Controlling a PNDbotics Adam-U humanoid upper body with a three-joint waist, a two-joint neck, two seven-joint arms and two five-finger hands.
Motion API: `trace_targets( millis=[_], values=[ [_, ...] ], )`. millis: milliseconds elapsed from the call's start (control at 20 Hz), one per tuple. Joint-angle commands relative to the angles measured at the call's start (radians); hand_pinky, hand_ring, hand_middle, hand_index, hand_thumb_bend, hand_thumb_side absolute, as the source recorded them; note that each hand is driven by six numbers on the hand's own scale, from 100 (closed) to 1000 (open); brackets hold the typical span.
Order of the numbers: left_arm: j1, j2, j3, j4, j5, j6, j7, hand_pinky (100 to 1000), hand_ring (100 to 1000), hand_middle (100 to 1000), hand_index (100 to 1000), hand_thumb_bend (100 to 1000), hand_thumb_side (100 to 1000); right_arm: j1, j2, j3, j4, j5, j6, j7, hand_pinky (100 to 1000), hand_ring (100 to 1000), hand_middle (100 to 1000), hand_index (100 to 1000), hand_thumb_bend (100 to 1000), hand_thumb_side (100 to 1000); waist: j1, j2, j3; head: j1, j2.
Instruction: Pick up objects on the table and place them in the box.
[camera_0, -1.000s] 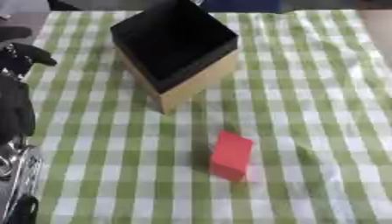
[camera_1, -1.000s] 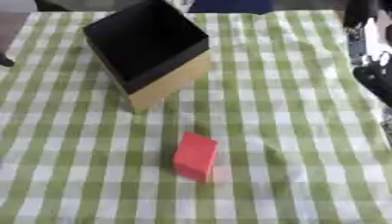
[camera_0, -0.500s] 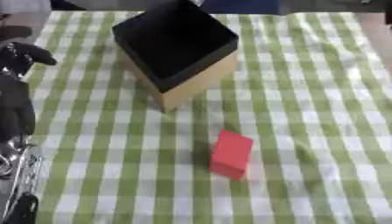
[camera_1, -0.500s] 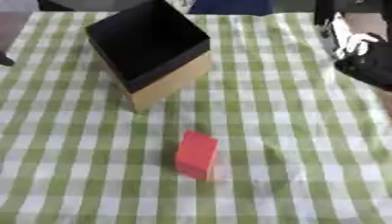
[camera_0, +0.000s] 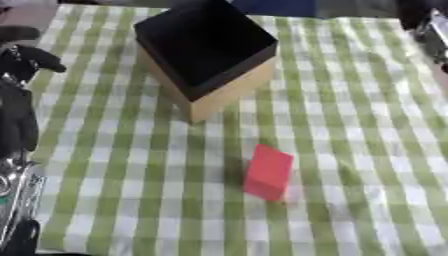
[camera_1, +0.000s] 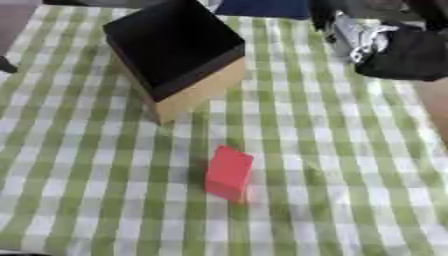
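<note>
A red block lies on the green-and-white checked table, near the middle front. Behind it to the left stands the box, tan-sided with a black inside, turned corner-on and open at the top. My right hand hovers blurred over the table's far right corner, well away from the block and right of the box, holding nothing that I can see. My left hand rests at the left edge with relaxed fingers, empty and apart from both objects.
My left arm, black with silver joints, runs down the left edge to the lower corner. Beyond the table's far edge lies something blue. The cloth stretches bare to the right of and in front of the block.
My right hand has come in from the right edge, moving left over the far right corner. The block, box and left hand stay put.
</note>
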Motion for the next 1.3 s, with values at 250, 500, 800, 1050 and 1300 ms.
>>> trace_targets(
  millis=[250, 500, 800, 1050, 1300],
  values=[
    [-0.009, 0.013, -0.005, -0.019, 0.01, 0.001, -0.013, 484, 503, 614, 677, 100, 719, -0.095, -0.078, 0.161, -0.015, -0.044, 0.029, 0.107, 863, 910, 811, 881, 100, 776, 0.008, -0.016, 0.005, -0.015, 0.005],
    [-0.004, 0.011, -0.002, -0.019, 0.009, 0.002, -0.013, 484, 503, 614, 677, 100, 720, -0.156, -0.031, 0.283, -0.015, -0.067, 0.095, 0.181, 866, 915, 813, 885, 100, 764, 0.011, -0.016, -0.005, -0.006, 0.008],
    [0.002, 0.007, 0.0, -0.019, 0.007, 0.006, -0.014, 484, 503, 615, 677, 100, 722, -0.19, 0.015, 0.367, -0.015, -0.072, 0.132, 0.279, 877, 929, 833, 910, 100, 725, 0.014, -0.018, -0.016, 0.004, 0.013],
    [0.003, 0.004, -0.002, -0.019, 0.01, 0.008, -0.016, 484, 503, 615, 677, 100, 723, -0.198, 0.053, 0.38, -0.015, -0.094, 0.146, 0.36, 886, 953, 841, 953, 227, 548, 0.017, -0.019, -0.016, 0.004, 0.013],
    [0.004, 0.002, -0.002, -0.019, 0.013, 0.01, -0.019, 485, 503, 615, 676, 100, 724, -0.185, 0.07, 0.378, -0.015, -0.133, 0.213, 0.434, 894, 963, 845, 986, 300, 492, 0.018, -0.018, -0.015, 0.001, 0.015]
  ],
)
